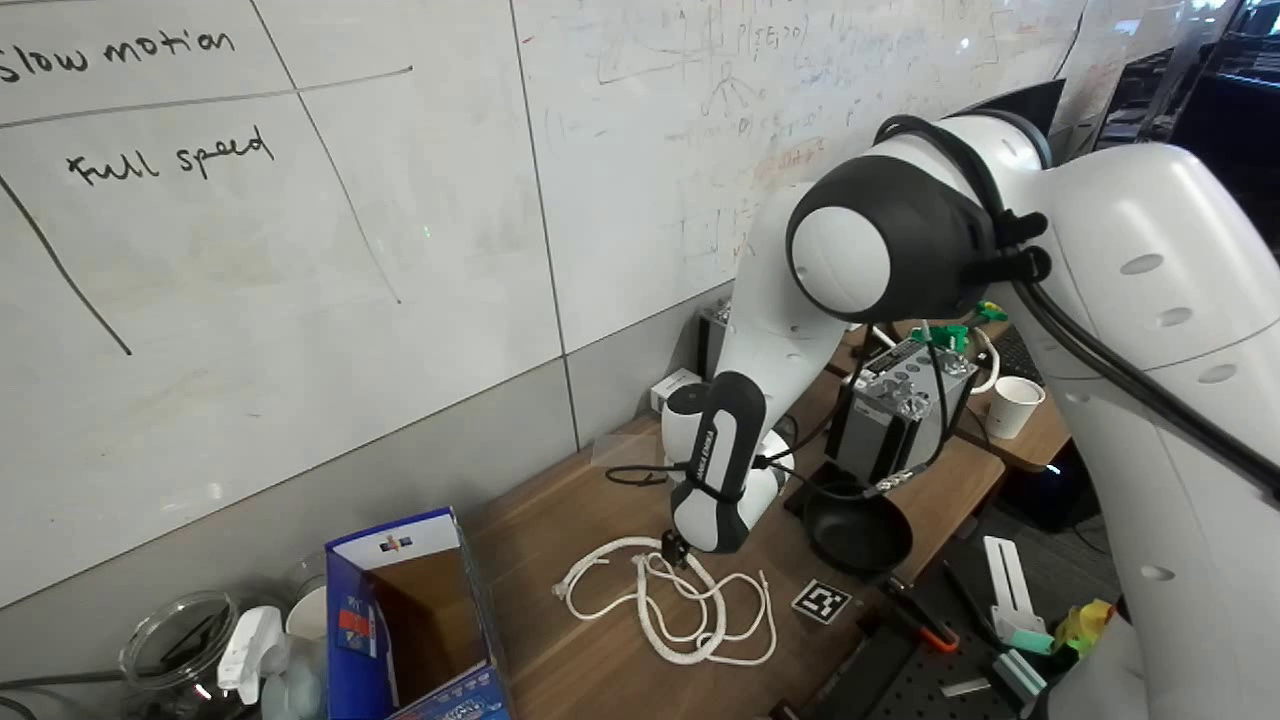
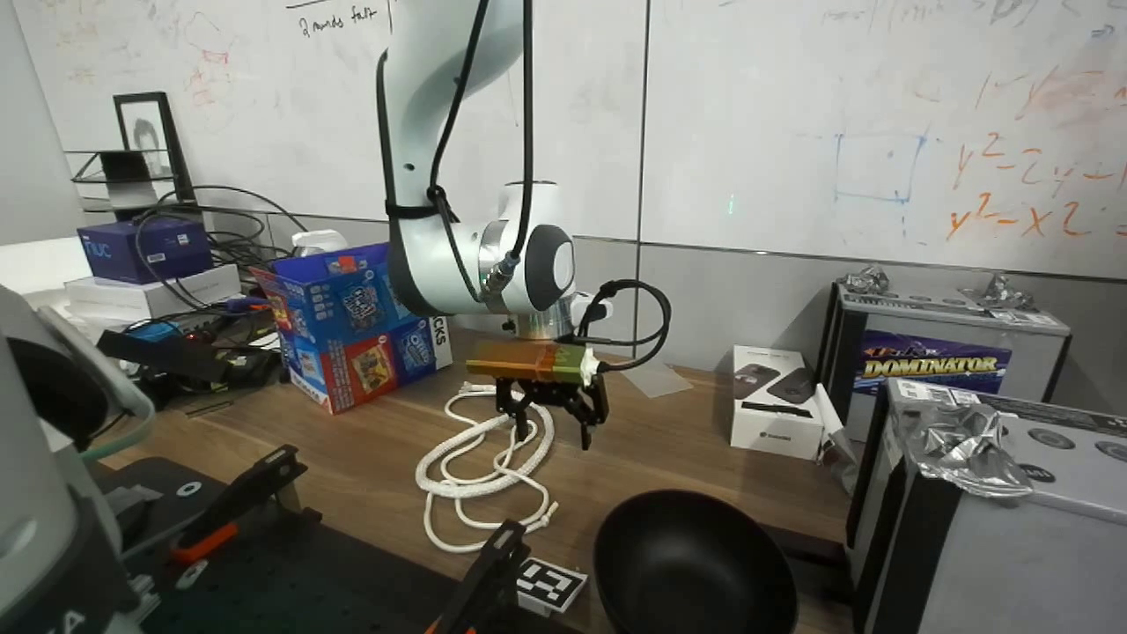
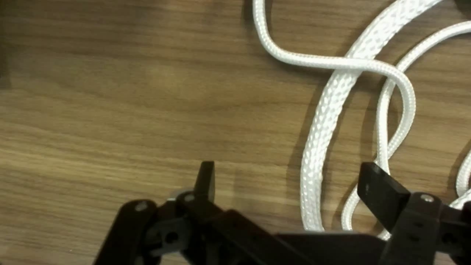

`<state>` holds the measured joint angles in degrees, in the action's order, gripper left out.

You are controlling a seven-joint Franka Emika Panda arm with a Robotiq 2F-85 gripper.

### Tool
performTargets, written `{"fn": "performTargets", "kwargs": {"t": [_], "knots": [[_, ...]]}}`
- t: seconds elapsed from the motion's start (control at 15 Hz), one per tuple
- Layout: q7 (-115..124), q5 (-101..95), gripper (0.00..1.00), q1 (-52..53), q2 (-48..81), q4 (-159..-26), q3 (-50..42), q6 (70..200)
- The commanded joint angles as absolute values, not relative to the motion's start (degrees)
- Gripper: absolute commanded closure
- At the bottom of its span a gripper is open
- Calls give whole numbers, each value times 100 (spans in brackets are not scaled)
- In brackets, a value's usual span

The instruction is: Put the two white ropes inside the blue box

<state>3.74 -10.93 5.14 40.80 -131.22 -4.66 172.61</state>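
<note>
A thick white rope and a thin white rope lie in overlapping loops on the wooden table. Both also show in an exterior view, thick and thin. The blue box stands left of them with its top open; its printed side shows in an exterior view. My gripper is open and empty above the ropes. In the wrist view the thick rope runs between the open fingers. The thin rope crosses it and passes behind the right finger.
A black pan and a marker tag lie near the ropes. Grey-white device boxes and a white phone box stand on the table. A glass jar is beside the blue box. A whiteboard wall runs behind.
</note>
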Motion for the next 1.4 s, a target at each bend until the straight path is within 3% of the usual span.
{"fn": "performTargets", "kwargs": {"t": [0.0, 0.67, 0.73, 0.87, 1.33], "knots": [[212, -864, 0, 444, 4255, -12952, -407, 17390], [186, -806, 0, 384, 4427, -12807, -395, 17370], [186, -809, 25, 387, 4454, -12793, -400, 17384], [186, -804, 32, 382, 4476, -12780, -394, 17379], [178, -799, 86, 359, 4465, -12775, -350, 17375]]}}
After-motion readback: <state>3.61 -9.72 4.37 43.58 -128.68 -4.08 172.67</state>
